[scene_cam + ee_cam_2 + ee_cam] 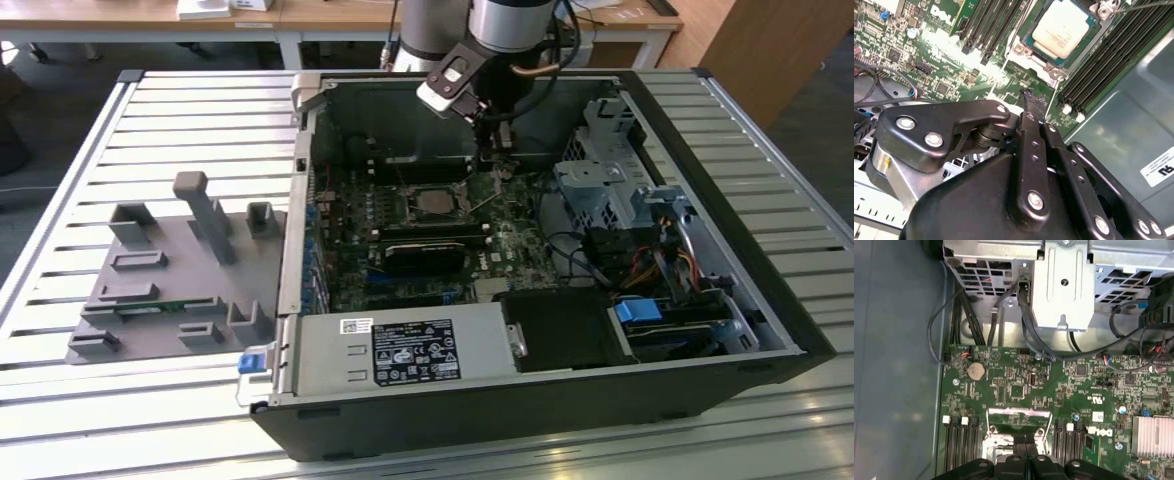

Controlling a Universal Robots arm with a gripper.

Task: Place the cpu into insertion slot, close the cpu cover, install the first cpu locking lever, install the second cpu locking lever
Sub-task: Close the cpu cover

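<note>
**A:** What sat nearest the wrist cameras?

**B:** The gripper [1030,97]. Its two black fingers [1029,130] were pressed flat together with no gap, and I saw nothing caught between them.

**A:** Where did it hang?

**B:** Inside the computer case [601,410]. Its tips were low over the green motherboard [1004,390], just beside the insertion slot [1020,49] and clear of the chip.

**A:** And the cpu?

**B:** The cpu [1063,27] lay flat in that slot, its pale top bare and a dark edge showing all round it. In the first wrist view a silvery frame, the cpu cover [1019,414], seemed to stand up off the slot just past the fingertips. I couldn't tell how far it was tilted.

**A:** What lay around the slot?

**B:** Rows of long black memory slots [1109,55] ran on both sides of it. Farther along the board was a round coin battery [975,371]. Beyond that stood a metal drive cage [1064,285] with dark cables [1026,325] running down from it.

**A:** And from the exterior view?

**B:** The grey power-supply box [400,350] filled the left part of the near side of the case. The slot was mid-board, with the gripper just beyond it, and the arm [514,20] came down from the far side. The case stood on a slatted metal table [80,150]. A grey fixture tray [160,290] lay just beside it on the exterior view's left. Wooden desks [334,15] stood farthest back.
</note>
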